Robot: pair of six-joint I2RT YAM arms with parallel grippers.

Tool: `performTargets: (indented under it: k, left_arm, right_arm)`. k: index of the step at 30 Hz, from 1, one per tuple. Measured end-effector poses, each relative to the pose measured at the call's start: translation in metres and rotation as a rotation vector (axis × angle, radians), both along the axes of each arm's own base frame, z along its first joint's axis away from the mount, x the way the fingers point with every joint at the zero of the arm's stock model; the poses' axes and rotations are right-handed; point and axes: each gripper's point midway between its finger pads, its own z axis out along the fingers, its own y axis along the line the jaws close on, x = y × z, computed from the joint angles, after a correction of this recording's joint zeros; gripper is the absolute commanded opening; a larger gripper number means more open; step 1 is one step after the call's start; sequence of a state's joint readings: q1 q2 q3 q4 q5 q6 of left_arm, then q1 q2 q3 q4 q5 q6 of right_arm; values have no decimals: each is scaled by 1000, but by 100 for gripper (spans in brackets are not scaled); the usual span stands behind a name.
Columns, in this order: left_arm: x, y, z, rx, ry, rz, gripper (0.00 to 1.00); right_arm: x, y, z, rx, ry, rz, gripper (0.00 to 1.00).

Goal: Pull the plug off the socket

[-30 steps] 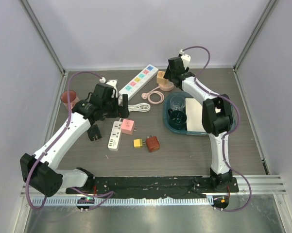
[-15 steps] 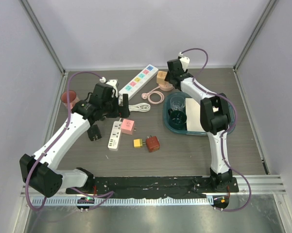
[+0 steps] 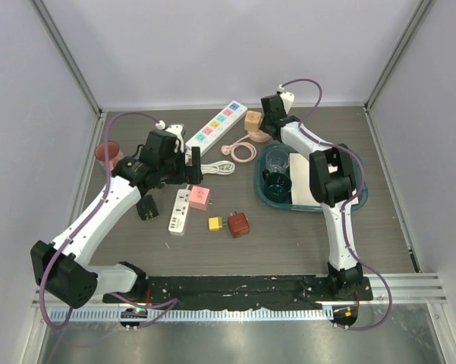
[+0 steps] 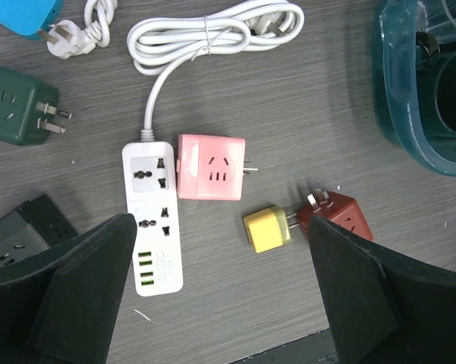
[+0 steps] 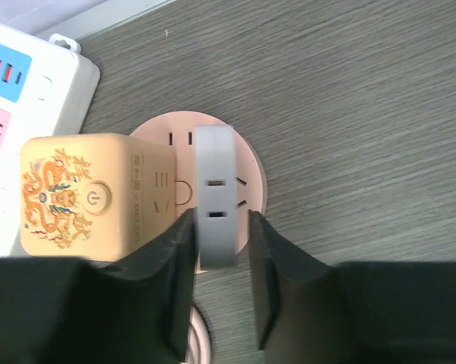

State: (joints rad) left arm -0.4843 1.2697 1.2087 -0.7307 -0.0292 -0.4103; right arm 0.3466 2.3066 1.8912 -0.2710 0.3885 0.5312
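In the right wrist view a grey plug point(image 5: 215, 163) stands in a round pink socket point(image 5: 255, 189), beside an orange cube adapter point(image 5: 83, 197) plugged into the same socket. My right gripper point(image 5: 221, 218) straddles the grey plug. The left finger touches it and a thin gap shows at the right finger. In the top view the right gripper point(image 3: 261, 123) is at the far middle of the table over the socket point(image 3: 259, 137). My left gripper point(image 3: 191, 161) is open and empty, hovering above the white power strip point(image 4: 153, 220).
A long white strip with coloured sockets point(image 3: 215, 127) lies left of the pink socket. A pink cube point(image 4: 210, 167), a yellow plug point(image 4: 266, 229) in a red cube point(image 4: 341, 216), dark green adapters point(image 4: 15, 114) and a coiled white cable point(image 4: 212, 34) lie below the left gripper. A teal tray point(image 3: 358, 199) holds cups.
The right arm has moved slightly down, closing its gripper over the pink socket. The left arm has not moved.
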Motion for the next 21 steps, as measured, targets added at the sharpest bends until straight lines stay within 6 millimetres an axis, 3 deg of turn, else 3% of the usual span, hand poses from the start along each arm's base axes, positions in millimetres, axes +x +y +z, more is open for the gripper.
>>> performTargets:
  k: [2,4,15,21]
  left_arm:
    - [0,0,0,1,0,1,100]
    - [0,1,0,3,0,2,100]
    - [8,1,-2,21,3,24,100]
    - [27,-10,23,-33,-28,28,100]
  right_arm:
    - [2,0,2,5,-4,6,11]
    - [3,1,4,9,-8,10,1]
    - [11,13,13,80,-34,74,1]
    - [16,25,19,149,-61,100,1]
